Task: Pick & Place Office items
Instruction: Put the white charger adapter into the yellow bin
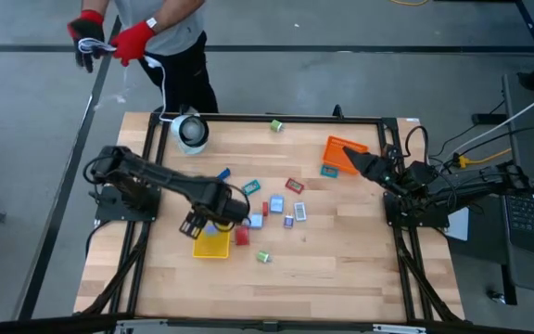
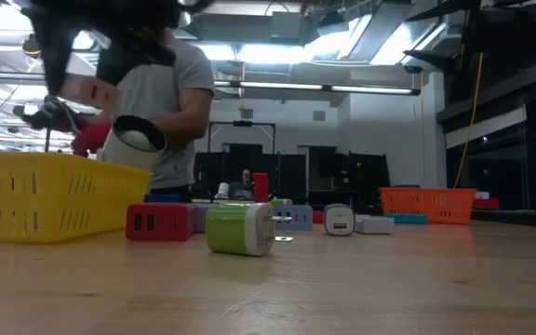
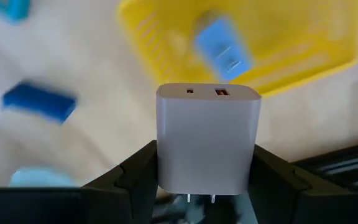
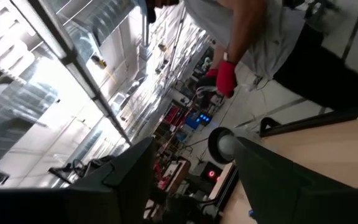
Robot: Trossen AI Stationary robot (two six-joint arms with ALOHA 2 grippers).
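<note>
A: What do you have in the trays?

B: Your yellow tray is slotted plastic, rectangular, sitting on the wooden table under your left arm. The left wrist view shows 1 light blue block lying inside it. Your orange tray is the same slotted kind, near the right side; you can't see its contents.

A: And the claws?

B: Your left gripper is clamped on a smooth pale boxy charger with rounded corners, held above the yellow tray. Your right gripper hangs open over the orange tray.

A: Anything around them?

B: Small blocks are scattered mid-table: a red one beside the yellow tray, a green one near it. A white round device sits at the far edge, and a person in red gloves stands behind.
</note>
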